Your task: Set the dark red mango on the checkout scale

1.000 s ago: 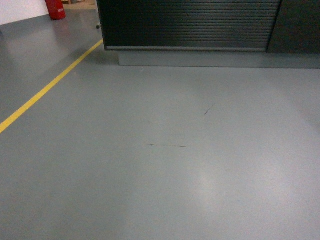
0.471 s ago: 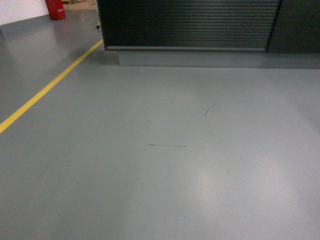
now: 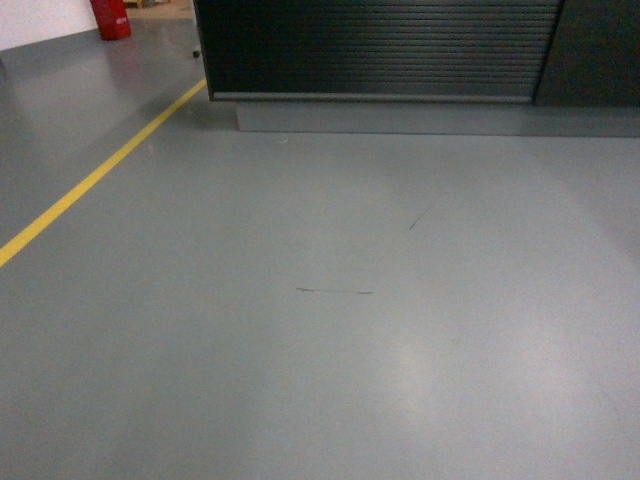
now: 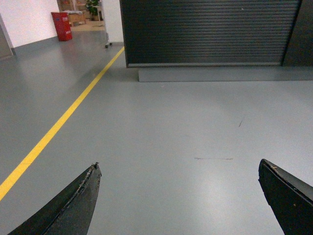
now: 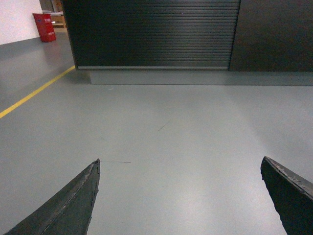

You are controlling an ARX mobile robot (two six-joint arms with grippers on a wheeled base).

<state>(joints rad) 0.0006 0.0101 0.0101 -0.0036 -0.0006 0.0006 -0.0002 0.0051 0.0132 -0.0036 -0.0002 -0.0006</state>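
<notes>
The checkout shows only as its dark ribbed front and grey plinth at the top of the head view; it also appears in the left wrist view and the right wrist view. The dark red mango and the scale are out of view. My left gripper is open over bare grey floor, nothing between its black fingers. My right gripper is open too, with only floor between its fingers. Neither gripper shows in the head view.
A yellow floor line runs diagonally on the left. A red box stands far back left by a white wall. A dark panel adjoins the counter on the right. Grey floor with faint scuffs lies ahead.
The view has barely shifted; the counter and the floor marks stay almost where they were.
</notes>
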